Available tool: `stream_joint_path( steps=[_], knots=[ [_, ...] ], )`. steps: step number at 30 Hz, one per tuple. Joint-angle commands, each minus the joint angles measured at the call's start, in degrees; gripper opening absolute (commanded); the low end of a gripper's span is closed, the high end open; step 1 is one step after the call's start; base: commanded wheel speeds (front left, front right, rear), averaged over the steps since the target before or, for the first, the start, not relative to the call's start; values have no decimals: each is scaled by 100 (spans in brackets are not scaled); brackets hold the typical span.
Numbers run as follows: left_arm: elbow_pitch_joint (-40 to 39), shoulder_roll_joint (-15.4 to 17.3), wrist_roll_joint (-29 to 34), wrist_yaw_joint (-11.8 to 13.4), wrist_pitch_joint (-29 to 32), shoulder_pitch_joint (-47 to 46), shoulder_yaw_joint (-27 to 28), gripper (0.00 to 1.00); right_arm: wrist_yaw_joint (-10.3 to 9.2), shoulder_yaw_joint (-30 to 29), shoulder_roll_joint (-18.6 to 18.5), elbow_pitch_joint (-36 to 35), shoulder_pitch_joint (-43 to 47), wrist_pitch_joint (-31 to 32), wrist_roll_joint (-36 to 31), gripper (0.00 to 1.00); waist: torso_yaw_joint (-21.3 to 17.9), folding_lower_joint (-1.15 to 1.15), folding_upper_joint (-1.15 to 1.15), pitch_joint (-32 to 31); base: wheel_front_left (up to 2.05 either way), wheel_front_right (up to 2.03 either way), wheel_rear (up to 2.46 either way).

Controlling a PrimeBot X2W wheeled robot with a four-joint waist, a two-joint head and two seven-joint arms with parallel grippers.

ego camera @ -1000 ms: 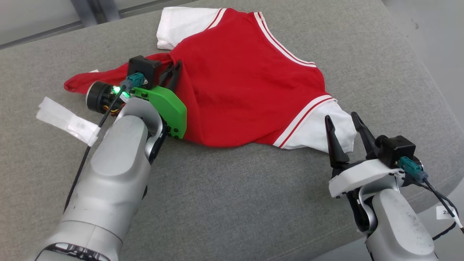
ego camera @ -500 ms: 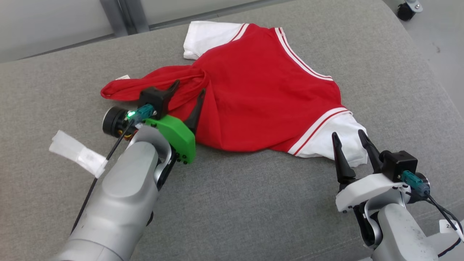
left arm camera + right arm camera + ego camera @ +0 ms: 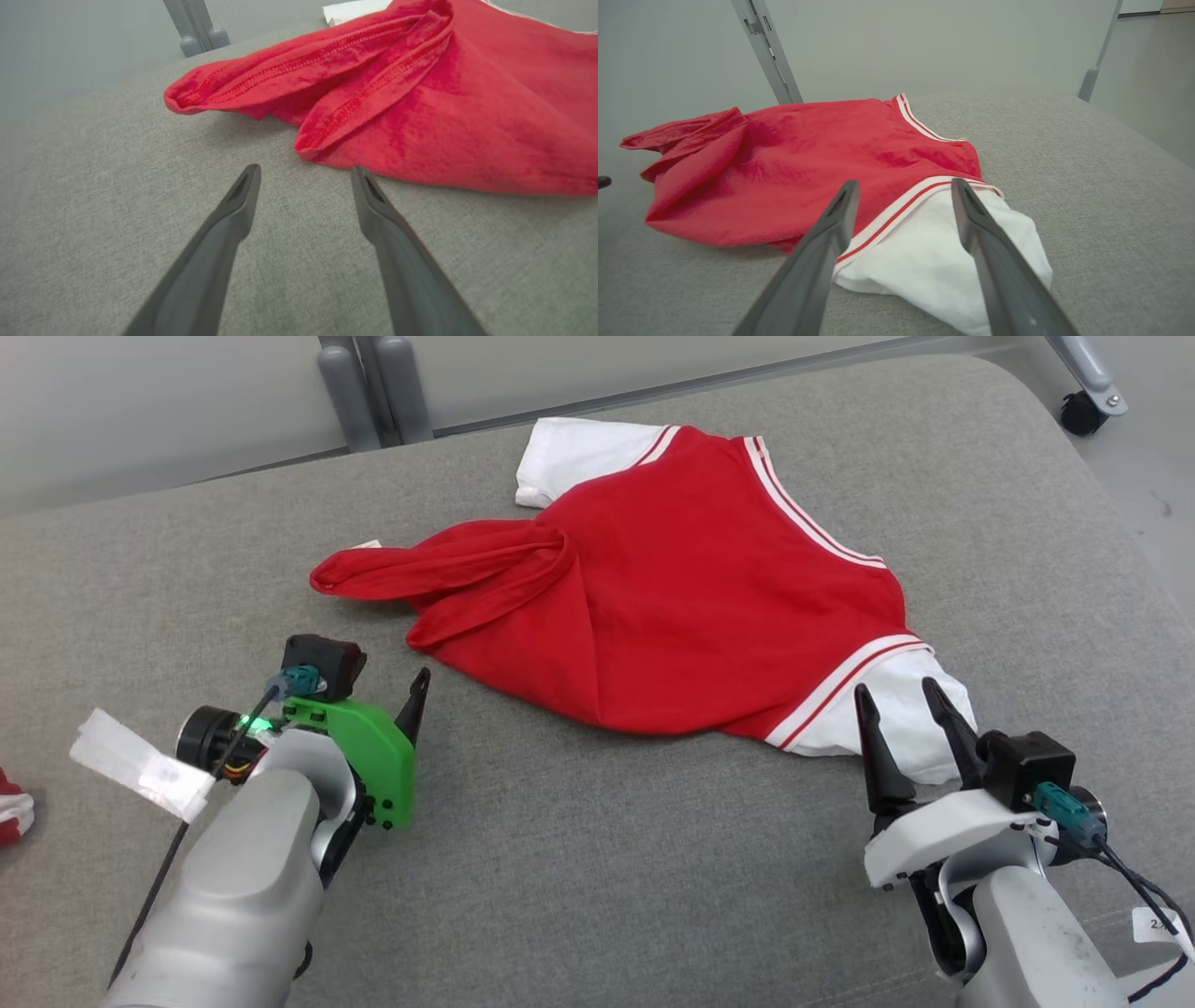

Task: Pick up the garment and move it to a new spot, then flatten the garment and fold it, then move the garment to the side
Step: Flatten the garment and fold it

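Two claws: both spread wide, nothing in them.
L claw [image 3: 306, 172]: low over the grey cushion [image 3: 597, 859], at the near left. Fingers wide apart. Points at the red hem [image 3: 439, 569] of the shirt. In the L wrist view one tip is just beside the hem edge. In the head view there's a bit of cushion btwn tip and cloth.
R claw [image 3: 894, 689]: at the near right. Fingers wide apart w/ tips by the near white sleeve [image 3: 901, 733]. In the R wrist view the sleeve shows btwn the 2 fingers. Can't tell if they touch it.
Shirt [image 3: 691, 616]: red, w/ white sleeves and red-white stripes. Lies on the cushion, in the middle and a bit to the far side. Not flat yet.
Hem: bunched up in 2 long red folds that stick out to the left.
Far sleeve [image 3: 569, 448]: white, at the back, nr the grey posts [image 3: 373, 387].
Near sleeve: white, a bit crumpled, sticks out at the right corner of the shirt.
White tag [image 3: 140, 765]: on the black cable by the L arm.
Left edge: small red and white thing [image 3: 14, 807], too cut off to tell what.
Far right: small black wheel [image 3: 1083, 415] on the floor.
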Motion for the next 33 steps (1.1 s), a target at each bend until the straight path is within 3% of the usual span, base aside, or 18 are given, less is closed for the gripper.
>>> stream_joint_path(
  steps=[1,11,18,19,20,21,33],
  knots=[
    [47,56,-62,-30,158,-138,-39,100,-6,8,-17,-30,-91,-17,-17,100,-135,0,0,141,0,0,0],
    [59,228,-645,-75,1285,-720,-448,100,-6,13,-14,-25,-181,-18,20,100,-385,0,0,440,0,0,0],
    [303,267,-837,-76,1395,-967,-594,100,-6,55,-15,-43,-247,-18,-3,100,-480,0,0,559,0,0,0],
    [317,271,-860,-76,1397,-1002,-635,74,-6,42,-15,-43,-245,-18,-16,100,-483,0,0,566,0,0,0],
    [313,270,-878,-76,1383,-1014,-675,55,-6,30,-14,-43,-242,-18,-28,100,-481,0,0,568,0,0,0],
    [294,260,-920,-77,1342,-1015,-716,0,-6,14,-13,-44,-233,-18,-37,100,-472,0,0,563,0,0,0],
    [-73,271,-1117,-77,1115,-692,-1187,0,-6,-238,-15,90,13,-18,-163,100,33,0,0,14,0,0,0]
  ],
)
